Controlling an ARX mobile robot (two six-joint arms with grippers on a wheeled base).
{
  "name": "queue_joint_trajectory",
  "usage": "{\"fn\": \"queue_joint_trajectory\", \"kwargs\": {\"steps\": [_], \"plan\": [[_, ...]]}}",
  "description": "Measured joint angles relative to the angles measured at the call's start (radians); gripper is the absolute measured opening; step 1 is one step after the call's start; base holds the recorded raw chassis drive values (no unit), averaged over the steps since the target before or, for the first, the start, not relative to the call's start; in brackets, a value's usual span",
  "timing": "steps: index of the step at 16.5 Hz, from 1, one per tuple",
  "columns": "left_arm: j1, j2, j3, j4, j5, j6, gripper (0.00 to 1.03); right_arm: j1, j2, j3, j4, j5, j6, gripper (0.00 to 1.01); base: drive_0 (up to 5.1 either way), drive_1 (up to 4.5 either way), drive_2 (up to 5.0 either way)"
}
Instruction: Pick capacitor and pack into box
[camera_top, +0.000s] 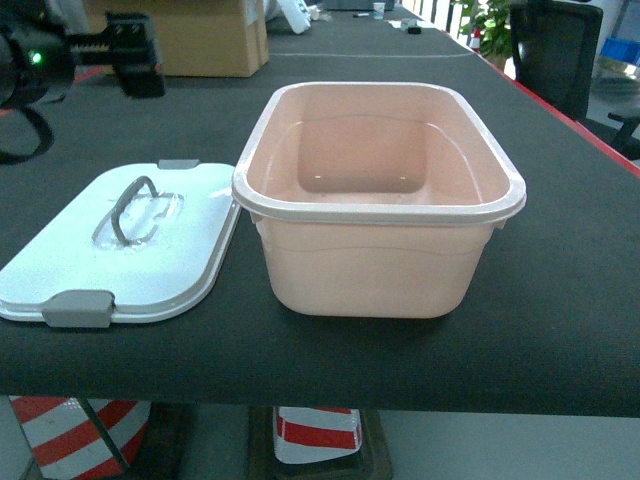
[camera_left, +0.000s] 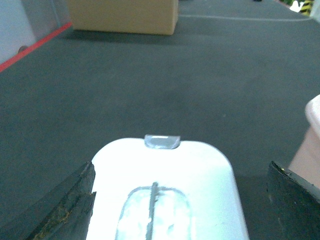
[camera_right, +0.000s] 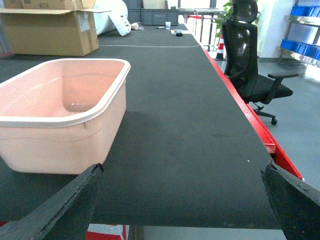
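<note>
Box (camera_top: 380, 200) open, bare inside; no capacitor seen.
Lid (camera_top: 120, 245) parked at its 9 o'clock (clear access); left tool (camera_left: 180, 200) and right tool (camera_right: 182, 200) spread, empty.

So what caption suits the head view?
Open, empty pink box beside its white lid on a black table.

Warehouse workshop: cardboard carton (camera_right: 50, 31), blue bins (camera_right: 305, 12), office chair (camera_right: 250, 60).

The box (camera_top: 380, 270) is pale pink with a white rim; at its nine o'clock lies a white lid (camera_top: 180, 270) with grey clips. The counter (camera_top: 560, 300) is black, edged red; beneath it stands something striped red and white (camera_top: 70, 430).
</note>
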Motion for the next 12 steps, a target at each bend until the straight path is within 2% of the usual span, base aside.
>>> {"fn": "queue_joint_trajectory", "kwargs": {"steps": [4, 8, 9, 10, 12], "plan": [[0.031, 0.043, -0.003, -0.013, 0.018, 0.002, 0.98, 0.000, 0.000, 0.000, 0.000, 0.000, 0.000, 0.98, 0.0, 0.00, 0.0], [0.045, 0.227, 0.011, -0.074, 0.024, 0.007, 0.98, 0.000, 0.000, 0.000, 0.000, 0.000, 0.000, 0.98, 0.0, 0.00, 0.0], [0.048, 0.254, 0.068, -0.111, 0.029, 0.033, 0.98, 0.000, 0.000, 0.000, 0.000, 0.000, 0.000, 0.98, 0.0, 0.00, 0.0], [0.056, 0.270, 0.109, -0.166, 0.027, 0.032, 0.80, 0.000, 0.000, 0.000, 0.000, 0.000, 0.000, 0.98, 0.0, 0.00, 0.0], [0.059, 0.298, 0.112, -0.171, 0.027, 0.033, 0.59, 0.000, 0.000, 0.000, 0.000, 0.000, 0.000, 0.98, 0.0, 0.00, 0.0]]}}
